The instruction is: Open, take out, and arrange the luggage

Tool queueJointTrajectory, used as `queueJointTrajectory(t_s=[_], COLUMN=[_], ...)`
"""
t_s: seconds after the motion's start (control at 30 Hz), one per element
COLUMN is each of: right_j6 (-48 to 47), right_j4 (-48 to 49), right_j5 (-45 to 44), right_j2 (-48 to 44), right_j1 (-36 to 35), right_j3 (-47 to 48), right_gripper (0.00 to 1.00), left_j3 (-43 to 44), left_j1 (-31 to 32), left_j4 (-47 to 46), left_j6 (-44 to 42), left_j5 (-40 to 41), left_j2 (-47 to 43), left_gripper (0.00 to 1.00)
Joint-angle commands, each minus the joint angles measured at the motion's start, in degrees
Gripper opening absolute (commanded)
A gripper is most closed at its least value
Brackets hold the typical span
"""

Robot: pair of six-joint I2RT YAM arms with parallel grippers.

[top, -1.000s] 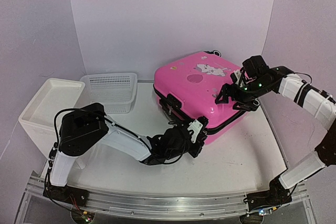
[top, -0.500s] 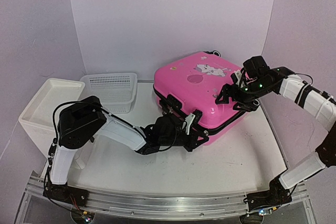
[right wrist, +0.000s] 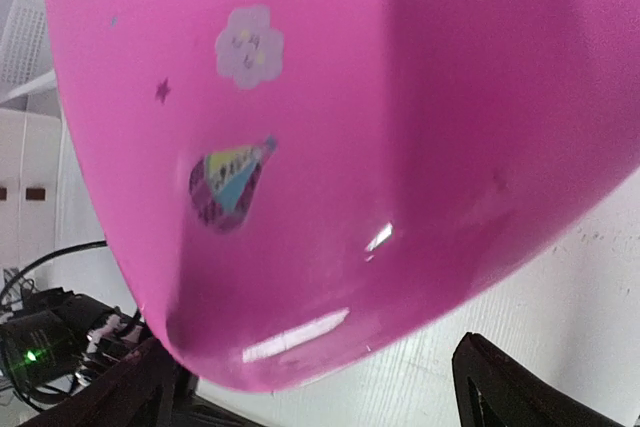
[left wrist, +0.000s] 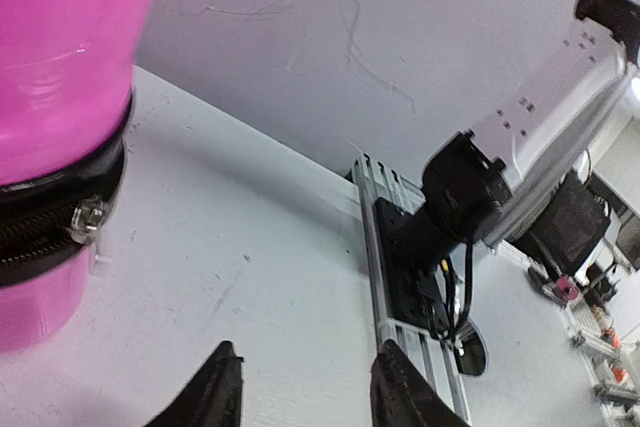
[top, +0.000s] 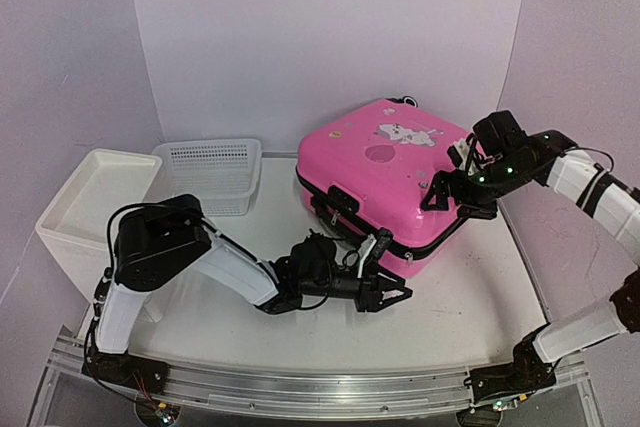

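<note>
The luggage (top: 375, 172), a glossy pink hard-shell suitcase with cartoon stickers, lies flat at the centre right of the table. Its black zipper band runs round the side, with a clear zipper pull (left wrist: 88, 217) on the near corner. My left gripper (top: 392, 294) is held above the table just in front of that corner, open, with nothing between its fingers (left wrist: 215, 392). My right gripper (top: 455, 189) is at the suitcase's right edge, open wide. The pink shell (right wrist: 350, 97) fills its view, its rounded edge lying between the spread fingers (right wrist: 520, 387).
A white mesh basket (top: 210, 175) stands at the back left, beside a white drawer unit (top: 95, 197) at the left edge. The right arm's base (left wrist: 450, 197) and the aluminium rail (left wrist: 400, 287) lie ahead of the left gripper. Walls close off the back and sides.
My left gripper was shut at the suitcase's front zipper edge; it has opened and moved away towards the near right. The right gripper and the suitcase's right side shifted slightly right.
</note>
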State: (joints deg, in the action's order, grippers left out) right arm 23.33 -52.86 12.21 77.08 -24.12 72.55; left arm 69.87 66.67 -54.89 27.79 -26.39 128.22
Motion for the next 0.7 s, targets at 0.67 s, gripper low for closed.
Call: queueJointTrajectory(t_s=[0.67], right_j6=[2.9], right_j4=[44.9], right_j5=[-10.0], right_j2=[-20.3], right_j1=[-13.8], right_j3=[-42.4], right_gripper=[0.77], left_j3=[-18.2], left_j1=[-3.3], left_j4=[20.3], left_j6=[0.4], left_j5=[4.7], left_j2=[-33.2], left_gripper=[0.64])
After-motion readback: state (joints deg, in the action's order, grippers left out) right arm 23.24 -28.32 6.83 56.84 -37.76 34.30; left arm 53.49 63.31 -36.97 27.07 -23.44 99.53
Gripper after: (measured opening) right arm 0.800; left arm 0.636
